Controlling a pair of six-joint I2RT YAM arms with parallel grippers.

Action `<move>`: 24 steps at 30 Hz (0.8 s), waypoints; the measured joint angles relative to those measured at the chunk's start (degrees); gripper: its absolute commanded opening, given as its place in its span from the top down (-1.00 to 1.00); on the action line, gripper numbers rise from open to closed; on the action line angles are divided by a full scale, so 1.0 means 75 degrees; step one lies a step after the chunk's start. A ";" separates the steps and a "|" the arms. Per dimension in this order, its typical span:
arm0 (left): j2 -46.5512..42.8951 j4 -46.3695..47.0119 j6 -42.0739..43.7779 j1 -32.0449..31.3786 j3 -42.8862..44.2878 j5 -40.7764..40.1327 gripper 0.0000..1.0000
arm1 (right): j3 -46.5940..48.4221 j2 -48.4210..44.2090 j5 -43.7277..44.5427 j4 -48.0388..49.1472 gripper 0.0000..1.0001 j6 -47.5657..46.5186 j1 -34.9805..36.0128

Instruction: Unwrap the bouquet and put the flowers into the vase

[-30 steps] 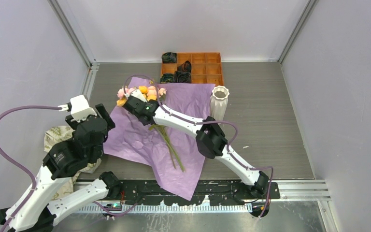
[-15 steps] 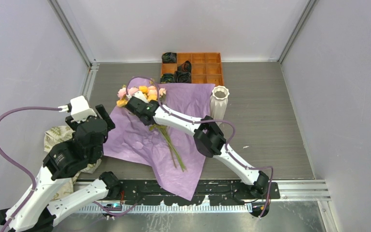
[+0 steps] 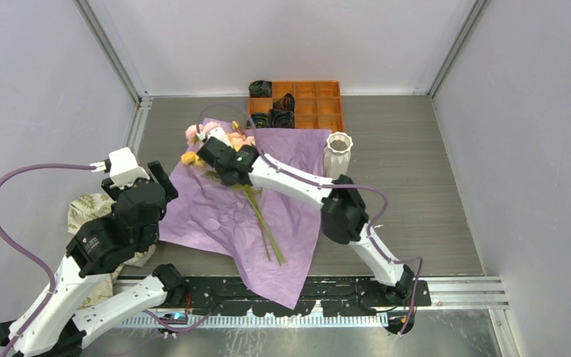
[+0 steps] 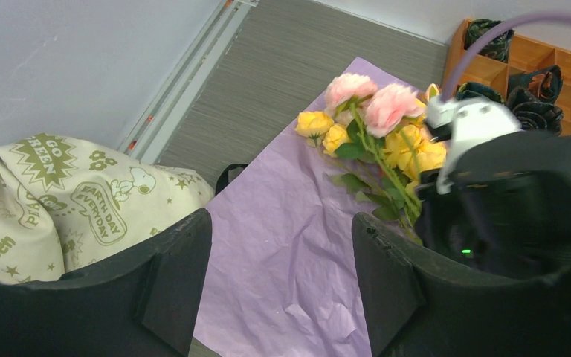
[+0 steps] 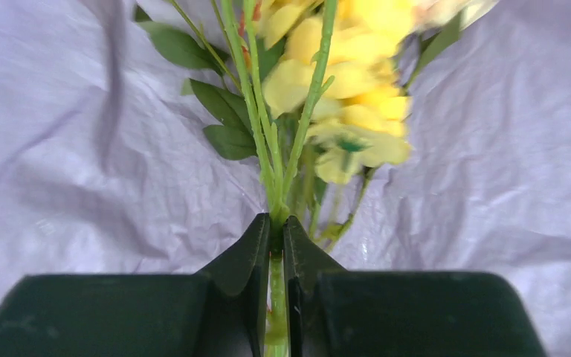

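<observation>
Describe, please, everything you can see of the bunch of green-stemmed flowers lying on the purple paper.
The flowers are a loose bunch of artificial-looking roses, with pink heads and yellow heads on thin green stems with green leaves. They lie unwrapped on the spread, crinkled purple paper, heads toward the far side of the table and stem ends toward the arms. The right gripper is shut on one of the stems just below the heads.
</observation>
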 measured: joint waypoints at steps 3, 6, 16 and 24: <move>-0.0003 0.0000 -0.0006 0.0000 -0.0003 0.0029 -0.39 | -0.0291 -0.1005 -0.0111 0.0154 0.99 -0.0035 0.0000; -0.0032 0.0000 -0.0009 0.0000 0.0000 0.0076 -0.38 | -0.0507 -0.1979 -0.0210 0.0423 0.98 -0.0122 0.0000; -0.0108 0.0003 -0.0012 0.0000 0.0000 0.0227 -0.38 | -0.1711 -0.4572 0.0370 0.1798 0.99 -0.1105 0.0000; 0.0003 0.0192 -0.0015 0.0000 -0.0006 0.0399 -0.36 | -0.4430 -0.7026 0.1985 0.5056 0.99 -0.3506 0.0003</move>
